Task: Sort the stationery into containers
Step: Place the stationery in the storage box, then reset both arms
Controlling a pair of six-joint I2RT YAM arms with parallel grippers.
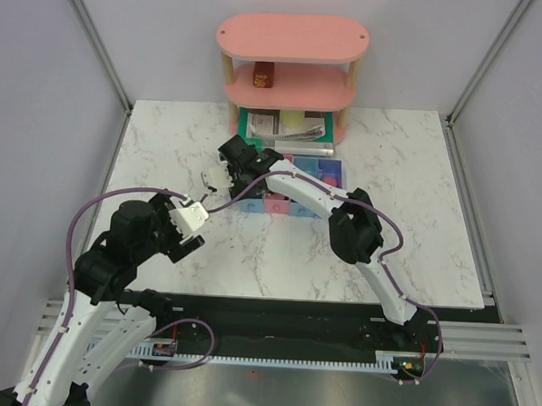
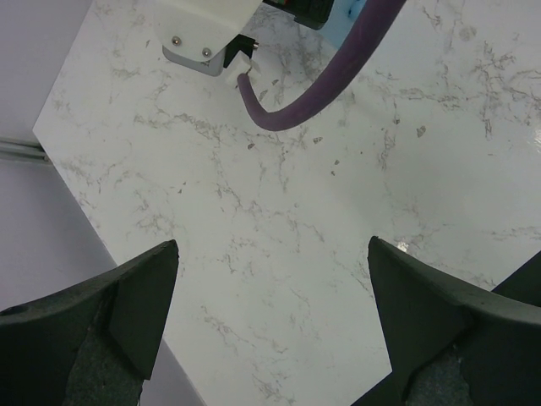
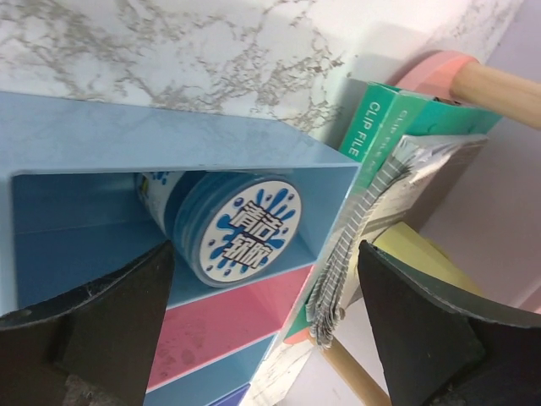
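Observation:
The round blue patterned tub stands lid up in the end light blue tray (image 3: 76, 135) of the joined containers. A pink tray (image 3: 228, 326) and another light blue tray (image 3: 203, 381) follow it. My right gripper (image 3: 262, 245) is open, its jaws wide either side of the tub and not touching it. In the top view it (image 1: 229, 164) hangs over the left end of the tray row (image 1: 276, 204), which the arm mostly hides. My left gripper (image 1: 197, 225) is open and empty above bare marble (image 2: 270, 245). Pens, highlighters and eraser are not visible.
The pink oval shelf (image 1: 293, 40) stands behind the trays, with a brown box (image 1: 262, 73) on its middle level. Green books (image 3: 397, 118) and a spiral notebook (image 3: 363, 228) lie under it, close against the trays. Grey walls enclose the marble table (image 1: 416, 220).

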